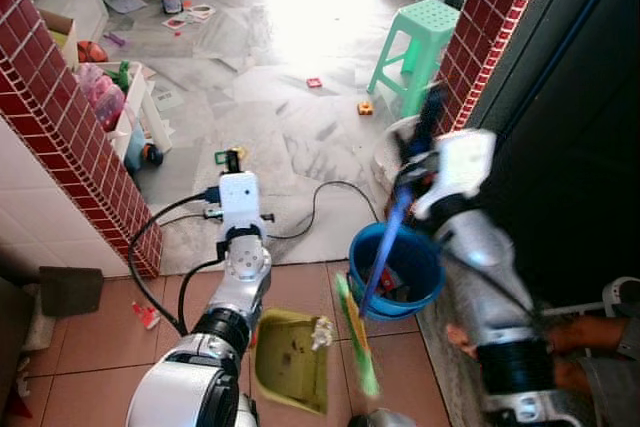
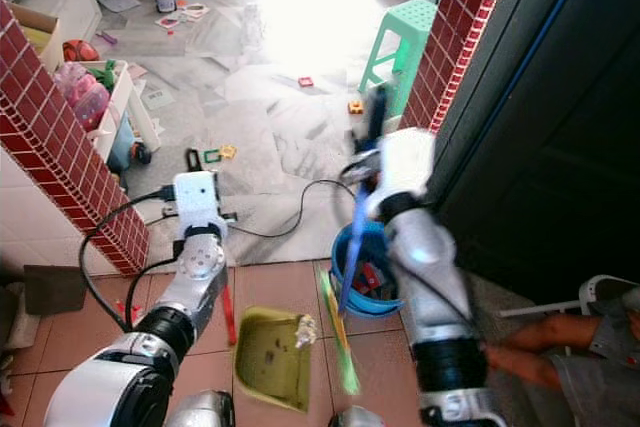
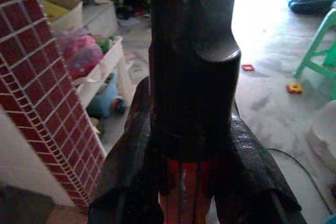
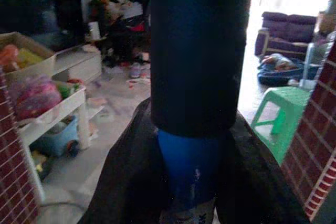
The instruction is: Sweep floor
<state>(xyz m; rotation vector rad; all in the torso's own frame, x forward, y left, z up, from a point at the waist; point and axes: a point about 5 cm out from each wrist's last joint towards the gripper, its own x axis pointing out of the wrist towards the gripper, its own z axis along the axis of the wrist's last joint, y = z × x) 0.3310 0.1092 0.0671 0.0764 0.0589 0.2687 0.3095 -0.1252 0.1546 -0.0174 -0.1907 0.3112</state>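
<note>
1. Left jaws clamped on the black-capped red shaft [image 3: 185,192] of a yellow-green plastic dustpan [image 1: 290,362]; pan hanging well below the jaws, open side up on the terracotta floor tiles [image 1: 95,332], probably to catch what gets swept in.
2. Right jaws pinching the black grip of a blue-shafted broom [image 1: 385,247]; green bristles [image 1: 357,342] trailing far below the jaws, just beside the pan's edge, angled toward it.
3. Resting against the pan's rim, a whitish scrap [image 1: 322,332].
4. Directly under the right jaws, a round blue plastic bucket [image 1: 430,287], seemingly kept near for emptying.
5. Further ahead of both jaws, on grey marble floor [image 1: 280,137]: small red and orange toys [image 1: 365,107], black cable [image 1: 320,197], green plastic stool [image 1: 425,42], all not yet swept around.
</note>
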